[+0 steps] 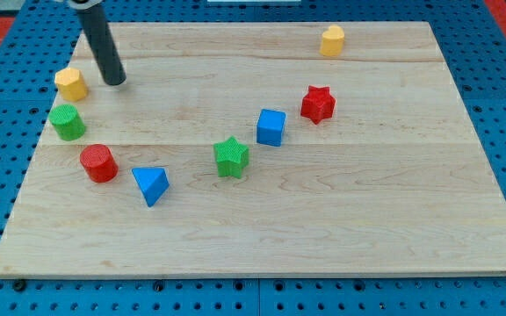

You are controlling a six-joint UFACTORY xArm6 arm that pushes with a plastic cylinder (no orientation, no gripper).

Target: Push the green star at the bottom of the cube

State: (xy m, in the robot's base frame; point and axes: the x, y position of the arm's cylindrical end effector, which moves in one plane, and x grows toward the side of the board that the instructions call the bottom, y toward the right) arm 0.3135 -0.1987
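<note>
Green star [231, 157] sits just lower-left of the blue cube [271, 127], mid-board, not yet under it. My tip [115, 82], a bare rod with no fingers, stands near the top-left corner beside the yellow block [71, 83]; next it must travel to the star's left and nudge it rightward, I judge.

Wooden board [367, 219] (eight coloured blocks)

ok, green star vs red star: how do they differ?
Colour: the green star is green, the red star red. Position: the green star lies to the lower left of the blue cube, the red star to its upper right. Both are star-shaped blocks flat on the board, far from my tip.
</note>
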